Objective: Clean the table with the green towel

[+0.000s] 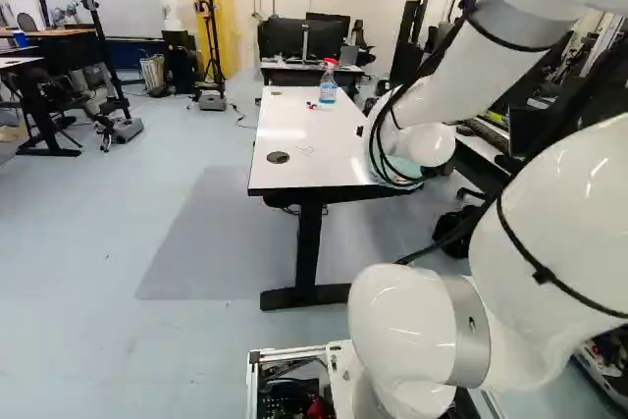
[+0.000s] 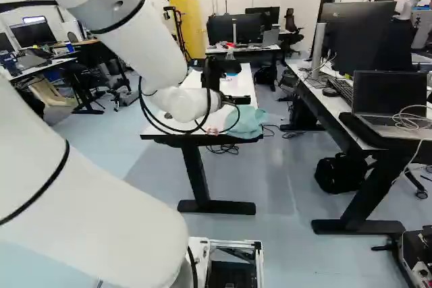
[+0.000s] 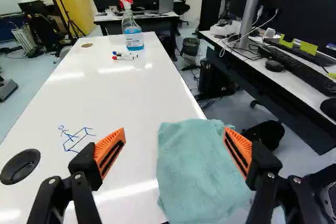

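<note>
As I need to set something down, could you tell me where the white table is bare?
Bare: the middle, between the blue drawing and the markers. Crowded: around those markers and the spray bottle, and the near corner under the green towel.

The white table [image 3: 123,106] stands on dark legs, its top glossy and streaked with reflections. The green towel [image 3: 197,169] lies rumpled at its near right corner in the right base view, partly over the edge. A blue line drawing [image 3: 69,136] sits near a black round cable cover [image 3: 20,167]; farther along, markers [image 3: 124,56] lie just beside a spray bottle [image 3: 133,35] standing upright
</note>
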Motion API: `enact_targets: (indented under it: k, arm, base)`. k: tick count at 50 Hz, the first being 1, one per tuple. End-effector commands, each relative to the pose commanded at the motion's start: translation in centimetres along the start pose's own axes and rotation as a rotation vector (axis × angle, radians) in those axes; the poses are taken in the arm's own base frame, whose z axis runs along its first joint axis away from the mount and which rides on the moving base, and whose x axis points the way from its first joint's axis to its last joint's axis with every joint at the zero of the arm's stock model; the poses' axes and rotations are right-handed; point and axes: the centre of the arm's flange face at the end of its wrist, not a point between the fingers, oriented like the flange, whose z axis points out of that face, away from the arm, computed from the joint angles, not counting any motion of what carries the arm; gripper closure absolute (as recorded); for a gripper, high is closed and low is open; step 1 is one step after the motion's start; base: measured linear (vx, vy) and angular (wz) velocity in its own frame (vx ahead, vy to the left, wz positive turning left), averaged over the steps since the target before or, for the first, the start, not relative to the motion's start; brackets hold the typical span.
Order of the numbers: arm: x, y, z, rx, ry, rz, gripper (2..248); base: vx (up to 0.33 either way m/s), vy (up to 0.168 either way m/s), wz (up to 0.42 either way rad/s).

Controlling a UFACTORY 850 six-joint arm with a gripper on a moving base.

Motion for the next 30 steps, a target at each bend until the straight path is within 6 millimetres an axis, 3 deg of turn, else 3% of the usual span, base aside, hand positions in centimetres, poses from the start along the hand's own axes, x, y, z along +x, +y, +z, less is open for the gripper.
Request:
enact_targets:
  k: [11,30]
  arm:
    - [1.3,0.6,1.4,-0.015,-0.059,0.007,3]
    - [1.6,1.3,5.1,-0.027,-0.236,0.015,3]
  base:
    - [0.0,0.0,0.0]
    - [0.0,0.0,0.0]
